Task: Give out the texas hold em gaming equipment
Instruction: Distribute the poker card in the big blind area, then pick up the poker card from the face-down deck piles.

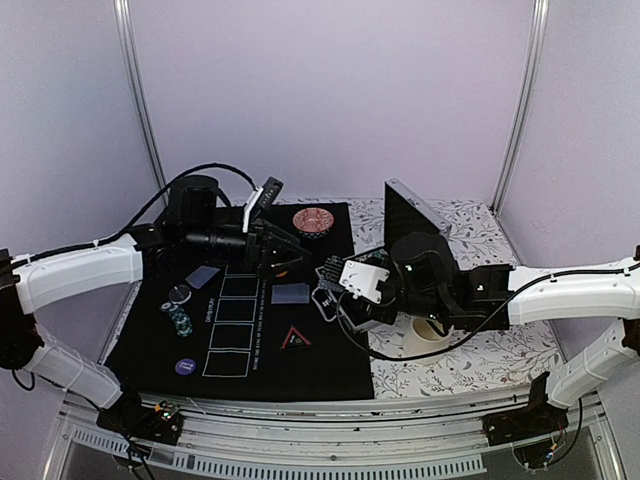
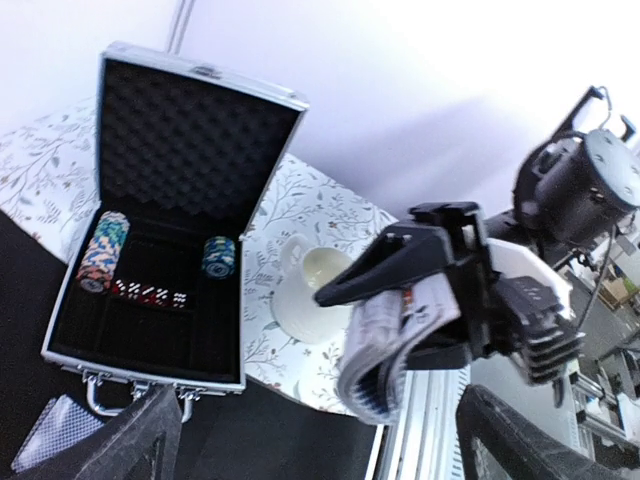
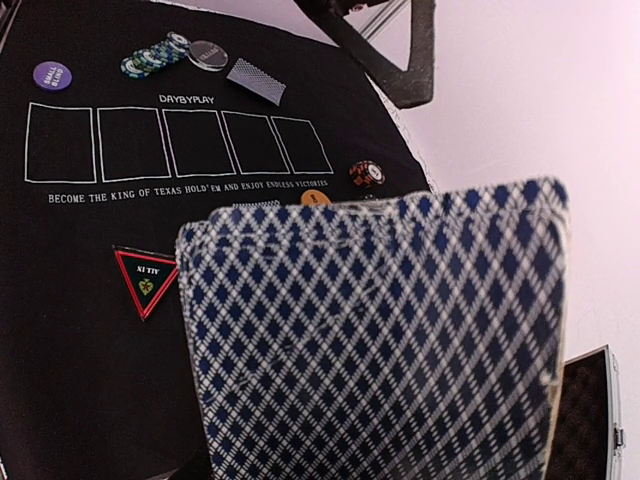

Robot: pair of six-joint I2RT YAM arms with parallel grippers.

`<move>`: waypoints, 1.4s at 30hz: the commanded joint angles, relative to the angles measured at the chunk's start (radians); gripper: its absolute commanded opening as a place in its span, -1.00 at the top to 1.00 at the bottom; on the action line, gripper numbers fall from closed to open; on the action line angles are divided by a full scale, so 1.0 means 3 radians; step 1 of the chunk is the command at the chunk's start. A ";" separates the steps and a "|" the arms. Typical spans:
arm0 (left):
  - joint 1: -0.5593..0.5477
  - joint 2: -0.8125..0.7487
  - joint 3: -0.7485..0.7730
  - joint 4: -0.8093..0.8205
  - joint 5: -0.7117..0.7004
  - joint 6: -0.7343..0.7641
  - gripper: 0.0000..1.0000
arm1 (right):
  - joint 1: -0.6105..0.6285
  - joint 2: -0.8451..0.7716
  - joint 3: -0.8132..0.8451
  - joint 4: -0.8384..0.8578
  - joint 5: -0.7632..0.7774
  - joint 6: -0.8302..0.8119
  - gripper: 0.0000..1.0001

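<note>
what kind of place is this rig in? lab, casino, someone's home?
Probably a lab or demo booth, not a casino: plain panel walls between metal posts, a printed Texas Hold'em mat laid over a floral tablecloth, and a bare metal frame along the near edge.

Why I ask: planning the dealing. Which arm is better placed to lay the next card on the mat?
Probably left: the left fingers, open and empty, face the blue diamond-backed card deck over the black felt mat. The right fingers are holding that deck.
</note>
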 commanded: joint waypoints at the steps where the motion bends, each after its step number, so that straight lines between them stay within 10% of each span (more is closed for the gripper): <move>1: -0.0166 -0.0064 -0.0030 -0.0002 0.0086 0.0250 -0.96 | 0.0023 0.0043 0.0119 0.0061 -0.0044 -0.0004 0.11; 16: -0.0524 0.0283 0.0260 -0.0179 -0.0578 0.0434 -0.88 | 0.0058 0.0070 0.0153 0.0080 -0.0076 0.0001 0.11; 33: -0.0527 0.0158 0.0119 0.0046 -0.0798 0.0272 0.05 | 0.0065 0.0029 0.0065 0.0132 -0.0055 0.0001 0.11; 42: -0.0508 0.0040 0.0076 -0.0065 -0.0842 0.0316 0.13 | 0.0064 0.0022 0.0069 0.0142 -0.0052 0.0003 0.11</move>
